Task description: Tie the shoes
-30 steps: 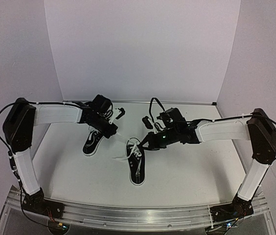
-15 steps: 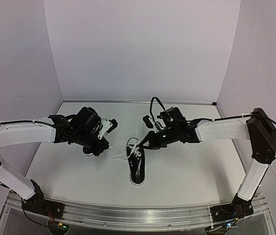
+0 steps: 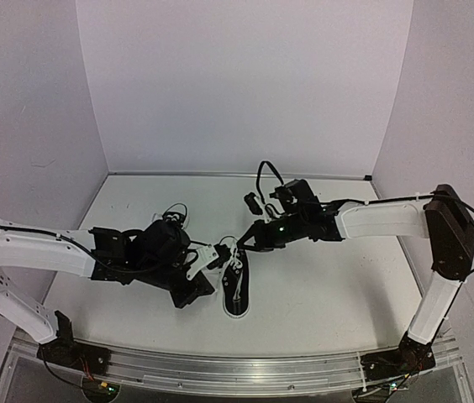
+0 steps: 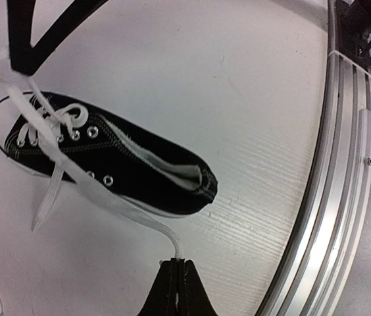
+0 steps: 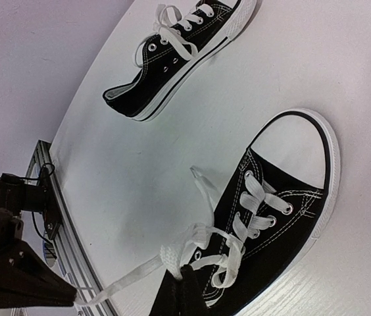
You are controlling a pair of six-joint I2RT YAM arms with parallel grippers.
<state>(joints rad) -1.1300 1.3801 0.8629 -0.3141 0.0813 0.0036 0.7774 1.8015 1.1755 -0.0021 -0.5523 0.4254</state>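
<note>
One black sneaker [image 3: 235, 290] with white laces lies mid-table, toe pointing away; it also shows in the left wrist view [image 4: 116, 164] and the right wrist view [image 5: 284, 210]. The second sneaker [image 5: 175, 56] lies further back left; from above my left arm hides most of it. My left gripper [image 3: 206, 284] is shut on one end of the near sneaker's lace [image 4: 175, 249], which runs slack from the eyelets. My right gripper [image 3: 244, 243] is shut on a bunched loop of the same lace [image 5: 175, 260] just above the sneaker's tongue.
An aluminium rail [image 3: 237, 365] runs along the table's near edge, close to the left gripper [image 4: 343, 164]. White walls enclose the table at the back and both sides. The left arm's forearm [image 3: 44, 248] stretches low across the left front of the table.
My left arm swung from the back-left sneaker forward and down to the near sneaker, and now holds its lace end, drawn toward the near edge. The right gripper barely moved.
</note>
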